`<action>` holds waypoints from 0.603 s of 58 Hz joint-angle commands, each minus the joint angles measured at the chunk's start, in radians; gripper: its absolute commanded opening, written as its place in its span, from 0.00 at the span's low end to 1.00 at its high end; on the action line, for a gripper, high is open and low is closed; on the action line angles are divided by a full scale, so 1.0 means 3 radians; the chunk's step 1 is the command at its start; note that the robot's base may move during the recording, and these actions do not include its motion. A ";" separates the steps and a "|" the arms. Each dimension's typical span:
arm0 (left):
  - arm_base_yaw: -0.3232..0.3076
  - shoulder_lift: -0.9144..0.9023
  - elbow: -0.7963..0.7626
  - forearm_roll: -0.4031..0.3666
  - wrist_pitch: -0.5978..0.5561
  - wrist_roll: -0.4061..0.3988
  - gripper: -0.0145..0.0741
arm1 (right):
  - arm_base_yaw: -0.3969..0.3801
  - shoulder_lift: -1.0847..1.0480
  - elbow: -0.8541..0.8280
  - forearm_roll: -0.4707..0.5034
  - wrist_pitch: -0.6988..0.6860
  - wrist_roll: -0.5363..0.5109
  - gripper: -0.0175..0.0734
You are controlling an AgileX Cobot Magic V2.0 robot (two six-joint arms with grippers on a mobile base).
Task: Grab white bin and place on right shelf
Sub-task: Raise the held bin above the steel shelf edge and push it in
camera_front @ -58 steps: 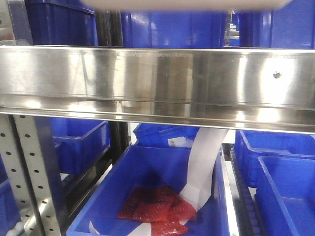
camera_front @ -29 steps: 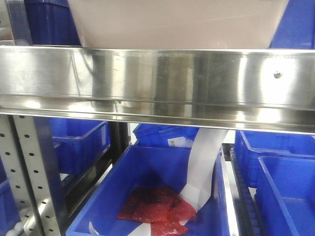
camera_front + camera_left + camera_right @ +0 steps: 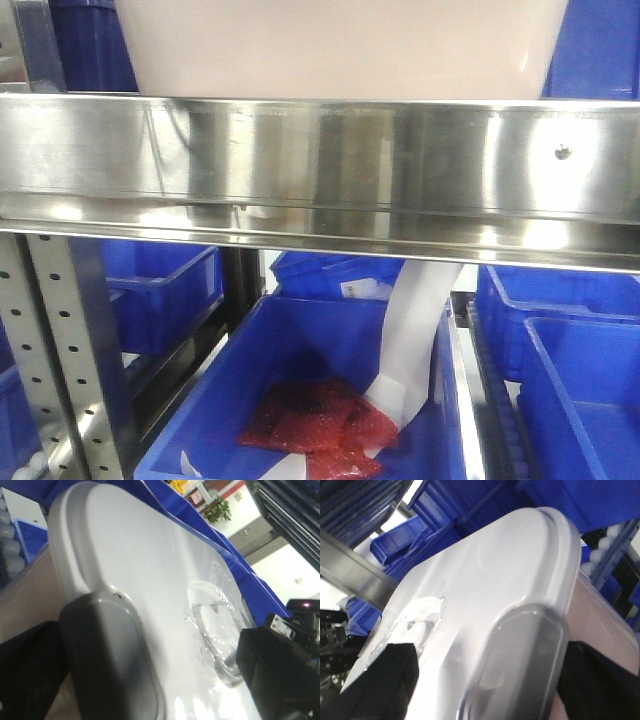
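Status of task: lift complete, placement not confirmed

1. Location of load. In the front view the white bin (image 3: 340,50) sits at the top of the picture, behind and above the broad front rail of the right shelf (image 3: 320,170). The rail hides its base, so I cannot tell whether it rests on the shelf deck or hangs just over it.

2. Left gripper (image 3: 75,680). One grey pad (image 3: 110,655) lies flat on the edge of the translucent lid (image 3: 165,580). The dark shape below the rim I take to be the opposing finger. My reading is that the jaws are pinched onto the bin's rim.

3. Right gripper (image 3: 565,680). Same arrangement at the opposite end: a pad (image 3: 520,665) is pressed on the lid edge with a dark mass under the rim beside the pinkish wall. I judge it clamped on the bin too.

4. Surroundings. Below the rail stands an open blue bin (image 3: 330,340) holding a red bag (image 3: 310,420) and a white paper strip (image 3: 415,330). More blue bins flank it, and a perforated upright (image 3: 60,350) runs down the left. None of these touch the load.

5. Assessment. Grasp is done and the bin is at shelf level. Outstanding items are confirming it is seated on the deck, opening both grippers, and drawing the arms clear
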 commanded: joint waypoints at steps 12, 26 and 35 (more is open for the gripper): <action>0.0267 -0.0188 -0.0130 -0.0325 0.0285 0.0097 0.79 | -0.0331 -0.0142 -0.0347 -0.0241 0.0050 -0.0065 0.89; 0.0349 -0.0193 -0.0533 0.0279 0.0555 0.0097 0.79 | -0.0658 -0.0167 -0.0347 -0.0349 0.0128 -0.0065 0.89; 0.0343 -0.0310 -0.0911 0.0542 0.1006 0.0051 0.66 | -0.0691 -0.0360 -0.0347 -0.0349 0.0309 -0.0065 0.86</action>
